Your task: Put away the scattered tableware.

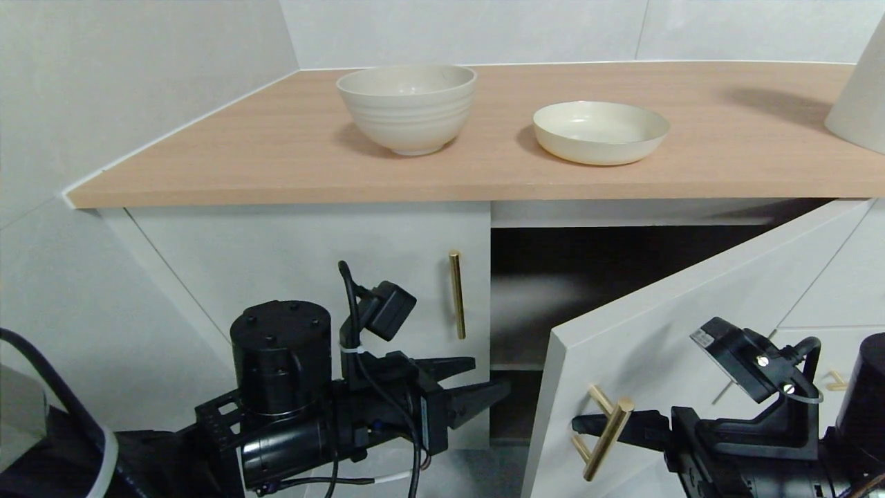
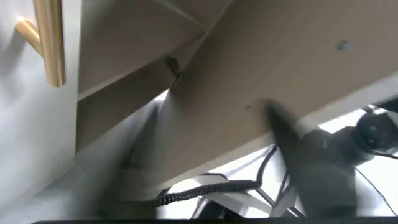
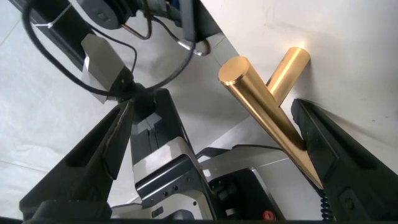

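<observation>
Right gripper (image 3: 214,118), fingers spread, straddled the brass handle (image 1: 607,432) of the half-open door (image 1: 664,311); left gripper (image 1: 487,377), also spread, hung nearby. Bowl (image 1: 408,107) and dish (image 1: 600,131) sat far back on the counter (image 1: 276,159). Either arm rising might clip the jutting door.

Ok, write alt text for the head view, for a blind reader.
A wooden countertop holds a deep cream ribbed bowl and a shallow cream dish. Below, the right white cabinet door stands open, the open right gripper at its brass bar handle; the open left gripper hangs before the closed left door.
</observation>
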Controlling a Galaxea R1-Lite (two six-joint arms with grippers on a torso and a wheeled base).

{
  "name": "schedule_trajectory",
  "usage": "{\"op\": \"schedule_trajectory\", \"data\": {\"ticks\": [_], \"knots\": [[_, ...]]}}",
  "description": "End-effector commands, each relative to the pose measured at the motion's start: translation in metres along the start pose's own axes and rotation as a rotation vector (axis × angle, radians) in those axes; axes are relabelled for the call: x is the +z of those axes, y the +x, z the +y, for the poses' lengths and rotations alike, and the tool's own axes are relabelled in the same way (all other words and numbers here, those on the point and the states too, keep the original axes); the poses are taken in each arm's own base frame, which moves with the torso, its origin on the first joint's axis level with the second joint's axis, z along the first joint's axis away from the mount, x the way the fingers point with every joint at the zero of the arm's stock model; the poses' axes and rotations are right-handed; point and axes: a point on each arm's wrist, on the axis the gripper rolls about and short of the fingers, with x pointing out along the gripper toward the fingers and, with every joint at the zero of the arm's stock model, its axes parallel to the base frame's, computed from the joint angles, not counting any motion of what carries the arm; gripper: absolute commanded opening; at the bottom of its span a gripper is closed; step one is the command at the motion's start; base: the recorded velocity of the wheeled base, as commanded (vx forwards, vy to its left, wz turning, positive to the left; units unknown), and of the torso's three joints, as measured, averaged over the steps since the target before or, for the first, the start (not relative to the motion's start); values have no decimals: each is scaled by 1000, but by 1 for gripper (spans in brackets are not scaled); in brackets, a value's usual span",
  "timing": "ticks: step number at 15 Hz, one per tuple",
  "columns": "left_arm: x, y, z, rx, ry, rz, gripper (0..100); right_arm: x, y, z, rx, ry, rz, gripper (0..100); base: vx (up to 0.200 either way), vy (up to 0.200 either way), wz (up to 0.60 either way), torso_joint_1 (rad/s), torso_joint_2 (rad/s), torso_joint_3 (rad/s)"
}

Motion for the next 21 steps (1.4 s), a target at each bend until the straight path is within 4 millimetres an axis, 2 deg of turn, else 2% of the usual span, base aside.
{"op": "schedule_trajectory", "data": {"ticks": [1,5,6,7,10,14,18,20,21], "knots": [[-3,5,2,10,-1,8,0,-1,0,-1,-6,4,5,100,0,0,0,0,0,0],[-2,15,2,-18,87,-7,0,-3,-1,-1,-13,7,6,100,0,0,0,0,0,0],[-3,20,-4,-45,95,-4,0,-3,-1,-1,-13,6,5,100,0,0,0,0,0,0],[-13,36,-18,-109,110,14,0,-2,-4,1,-20,-4,-9,100,0,0,0,0,0,0],[-30,50,-32,-182,133,4,0,-1,-8,0,-54,-6,-30,100,0,0,0,0,0,0],[-28,50,-35,-208,145,-43,0,-2,-10,-1,-64,-4,-30,100,0,0,0,0,0,0],[-31,52,-34,-210,144,-36,0,-12,-16,-3,-194,16,-48,100,0,0,0,0,0,0],[-31,52,-35,-212,141,-35,0,-8,-30,-2,-255,4,-113,100,0,0,0,0,0,0],[-32,53,-34,-212,140,-31,0,-2,-43,2,-269,-7,-169,100,0,0,0,0,0,0]]}}
